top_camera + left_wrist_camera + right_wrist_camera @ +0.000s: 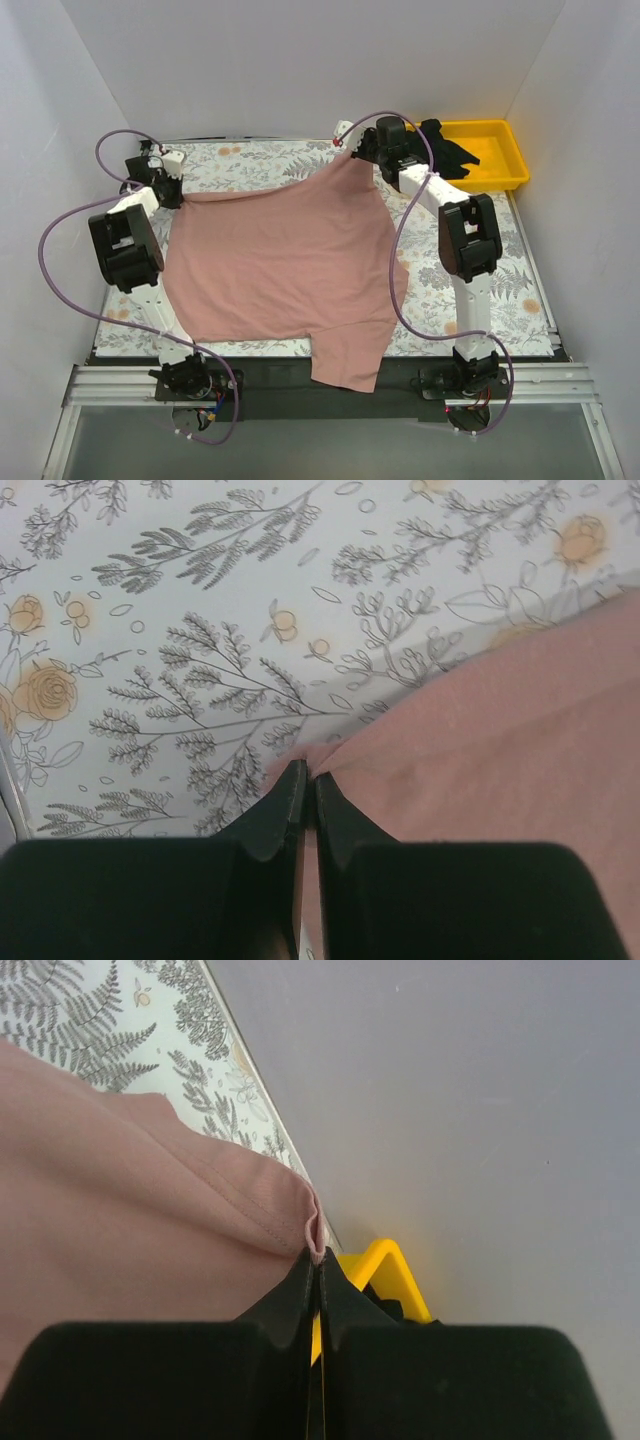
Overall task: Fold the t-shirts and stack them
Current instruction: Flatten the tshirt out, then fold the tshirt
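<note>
The dusty pink t-shirt [285, 265] lies spread over the floral table cover, one sleeve hanging over the near edge. My left gripper [172, 192] is shut on the shirt's far left corner; in the left wrist view the jaws [305, 780] pinch the pink fabric [500, 740] low over the cover. My right gripper [360, 152] is shut on the shirt's far right corner; in the right wrist view the hem [317, 1232] is pinched between the closed fingertips. The black t-shirt [448, 148] lies bunched in the yellow bin.
The yellow plastic bin [495, 160] stands at the far right corner, also showing in the right wrist view [385, 1265]. White walls enclose the table on three sides. The floral table cover [480, 290] shows around the shirt.
</note>
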Controlling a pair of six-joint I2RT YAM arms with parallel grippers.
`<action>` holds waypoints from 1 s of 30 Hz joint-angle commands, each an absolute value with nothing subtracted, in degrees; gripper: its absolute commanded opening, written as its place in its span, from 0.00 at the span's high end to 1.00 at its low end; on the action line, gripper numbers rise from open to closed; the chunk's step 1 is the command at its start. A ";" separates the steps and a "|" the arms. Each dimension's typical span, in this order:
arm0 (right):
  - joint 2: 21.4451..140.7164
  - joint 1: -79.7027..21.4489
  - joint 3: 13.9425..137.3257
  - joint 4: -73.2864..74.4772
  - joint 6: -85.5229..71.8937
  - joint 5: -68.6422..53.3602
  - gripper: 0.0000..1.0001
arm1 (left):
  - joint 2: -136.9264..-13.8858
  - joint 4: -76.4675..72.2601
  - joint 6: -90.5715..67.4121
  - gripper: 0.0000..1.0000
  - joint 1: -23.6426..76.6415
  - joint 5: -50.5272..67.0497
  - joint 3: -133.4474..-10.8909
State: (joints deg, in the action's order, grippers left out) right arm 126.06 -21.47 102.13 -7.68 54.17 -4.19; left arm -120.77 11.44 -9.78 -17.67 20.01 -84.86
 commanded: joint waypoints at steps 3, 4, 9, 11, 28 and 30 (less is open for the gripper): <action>113.74 -22.76 94.93 -6.79 54.06 -2.29 0.99 | -109.34 10.37 -0.46 1.00 -17.75 27.23 -78.06; 111.21 -22.94 94.14 -5.38 53.62 -2.63 0.99 | -108.38 10.37 -0.18 1.00 -17.75 27.51 -77.09; 103.37 -24.78 87.64 3.06 51.59 -3.08 0.99 | -103.63 9.67 5.44 1.00 -18.98 30.14 -72.25; 99.86 -26.01 84.31 5.70 51.59 -2.73 0.99 | -102.40 10.10 7.02 1.00 -19.77 31.11 -71.20; 84.30 -32.87 68.47 17.22 48.43 1.85 0.99 | -95.10 19.85 31.54 0.99 -28.30 43.76 -63.20; 83.76 -33.05 66.01 18.54 48.17 1.41 0.99 | -94.84 21.70 34.18 0.99 -28.39 43.86 -61.62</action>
State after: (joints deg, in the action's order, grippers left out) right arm 86.59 -32.71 68.07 16.25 49.65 1.15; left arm -98.00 16.84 26.55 -28.23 40.58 -63.48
